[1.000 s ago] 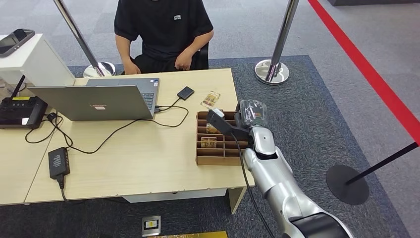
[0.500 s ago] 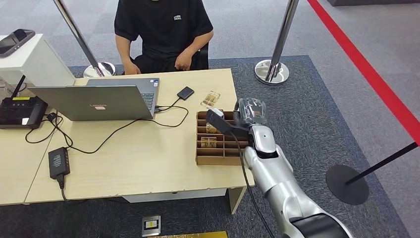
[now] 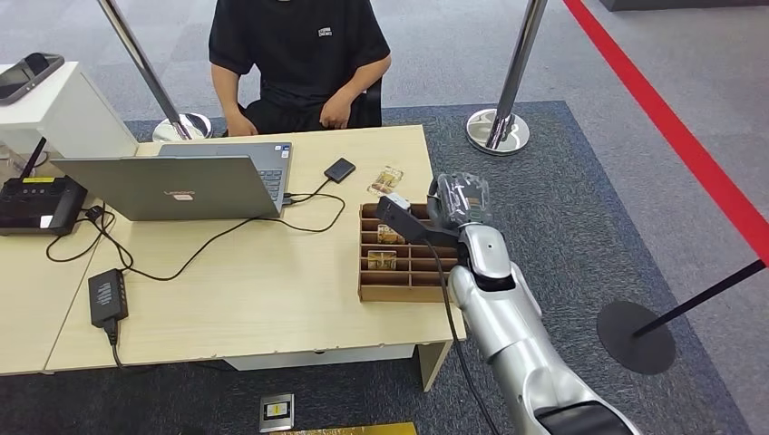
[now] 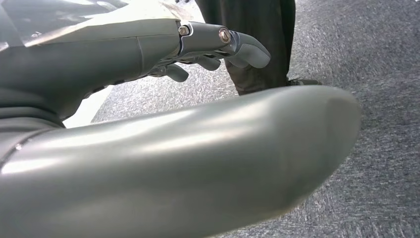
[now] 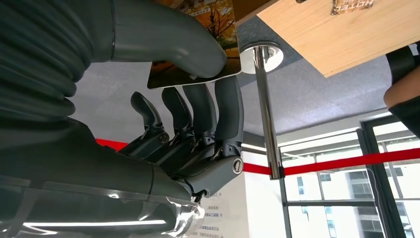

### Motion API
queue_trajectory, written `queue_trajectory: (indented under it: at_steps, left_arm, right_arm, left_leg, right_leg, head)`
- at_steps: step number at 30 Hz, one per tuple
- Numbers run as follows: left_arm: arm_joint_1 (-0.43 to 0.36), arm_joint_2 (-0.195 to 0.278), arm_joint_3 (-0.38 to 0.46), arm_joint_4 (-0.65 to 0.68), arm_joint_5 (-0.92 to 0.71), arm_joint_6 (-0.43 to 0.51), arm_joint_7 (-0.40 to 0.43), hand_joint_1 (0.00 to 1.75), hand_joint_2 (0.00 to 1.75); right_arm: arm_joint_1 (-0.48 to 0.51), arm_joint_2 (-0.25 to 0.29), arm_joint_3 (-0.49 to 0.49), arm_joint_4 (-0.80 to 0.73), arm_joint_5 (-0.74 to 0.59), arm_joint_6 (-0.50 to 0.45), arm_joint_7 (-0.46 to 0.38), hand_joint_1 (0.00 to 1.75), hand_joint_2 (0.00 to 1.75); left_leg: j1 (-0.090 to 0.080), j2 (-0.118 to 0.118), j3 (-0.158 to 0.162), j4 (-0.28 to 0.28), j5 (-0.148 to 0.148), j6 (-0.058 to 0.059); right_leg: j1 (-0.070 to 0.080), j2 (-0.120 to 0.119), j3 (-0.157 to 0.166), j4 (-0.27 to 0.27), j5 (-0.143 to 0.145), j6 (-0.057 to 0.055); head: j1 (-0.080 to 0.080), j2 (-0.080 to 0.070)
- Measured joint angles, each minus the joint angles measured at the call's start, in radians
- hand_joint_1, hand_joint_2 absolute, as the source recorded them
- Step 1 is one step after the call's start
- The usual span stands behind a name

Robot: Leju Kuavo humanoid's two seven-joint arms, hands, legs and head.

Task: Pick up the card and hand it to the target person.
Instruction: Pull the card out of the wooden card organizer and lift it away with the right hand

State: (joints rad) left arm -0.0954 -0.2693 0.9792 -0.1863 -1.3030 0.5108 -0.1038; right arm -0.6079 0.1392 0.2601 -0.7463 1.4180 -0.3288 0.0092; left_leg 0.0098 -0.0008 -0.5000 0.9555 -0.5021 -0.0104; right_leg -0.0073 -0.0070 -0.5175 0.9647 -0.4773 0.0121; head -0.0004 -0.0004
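Right wrist view: right hand point(image 5: 163, 94) pinching card point(image 5: 198, 44) between thumb and fingers; left hand point(image 4: 148, 54) loose, ungrasping.

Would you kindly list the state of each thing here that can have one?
Card: pinched between the thumb and fingers of the right hand.
Left hand: holds nothing, fingers slightly curled.
Laptop: open on the desk.
Divided box: open-topped, cards in some compartments.
Person: seated behind the desk.

My thumb covers much of the card point(image 5: 198, 44) in my right hand point(image 5: 188, 99), the person point(image 3: 299, 54) across the counter point(image 3: 227, 281) is cut off at the far edge, and the counter's left end is cropped.
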Motion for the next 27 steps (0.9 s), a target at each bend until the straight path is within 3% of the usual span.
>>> queue_trajectory:
  at_steps: [15, 27]
  left_arm:
    - [0.001, 0.000, -0.001, 0.000, 0.007, 0.000, 0.000, 0.00, 0.00]
    - [-0.002, 0.000, -0.006, 0.000, -0.005, 0.000, 0.009, 0.00, 0.00]
  right_arm:
    - [0.076, -0.029, 0.033, -0.259, -0.041, 0.053, -0.010, 1.34, 1.75]
    - [0.066, -0.026, 0.061, -0.313, -0.165, 0.084, -0.091, 1.34, 1.75]
  left_leg:
    - [0.000, 0.000, 0.000, 0.000, 0.000, 0.000]
    - [0.000, 0.000, 0.000, 0.000, 0.000, 0.000]
  right_leg:
    - [0.000, 0.000, 0.000, 0.000, 0.000, 0.000]
    - [0.000, 0.000, 0.000, 0.000, 0.000, 0.000]
  head:
    - [0.000, 0.000]
    - [0.000, 0.000]
